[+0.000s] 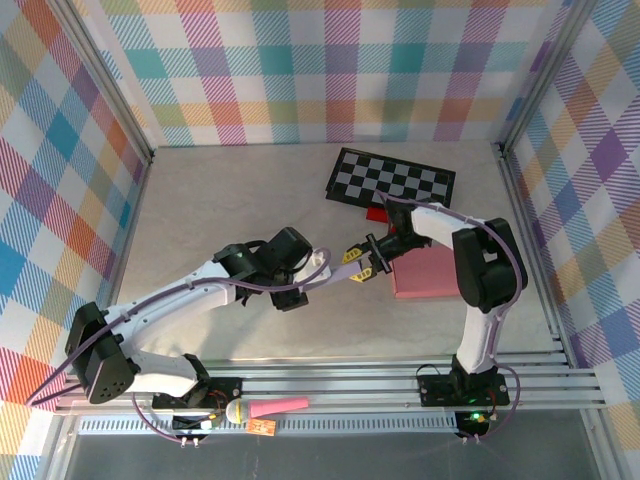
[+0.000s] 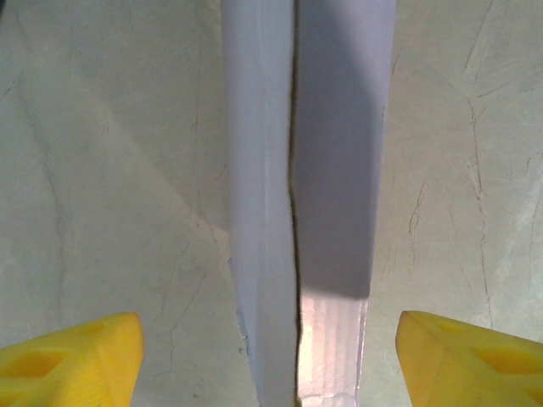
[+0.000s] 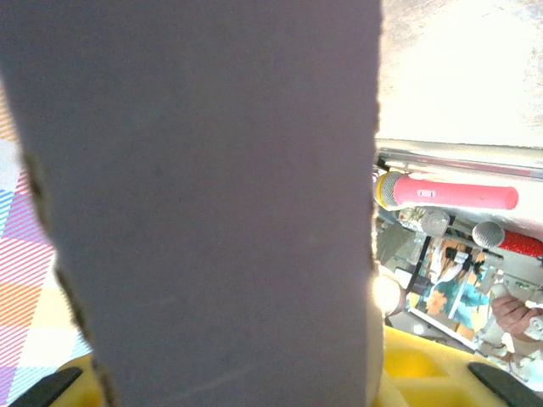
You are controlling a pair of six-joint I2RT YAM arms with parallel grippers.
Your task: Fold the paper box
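left tool point(image 2: 271, 360) wide open around paper box point(image 2: 335, 127), right tool point(image 1: 362, 266) seemingly gripping it

This is a robot test cell in a lab: a pale surface point(image 1: 230, 200) is boxed in by plaid-printed walls point(image 1: 300, 70) on an aluminium frame point(image 1: 120, 110). Two arms point(image 1: 478, 270) are bolted to slotted rails point(image 1: 340, 385) at its near edge, with cables point(image 1: 150, 425) trailing.

no readable text, labels, brands or numbers on any surface in these views

A black-and-white chequered board point(image 1: 392, 180) lies far back on the table point(image 1: 230, 210), a pink microphone point(image 1: 283, 405) by the near rail point(image 1: 350, 385)
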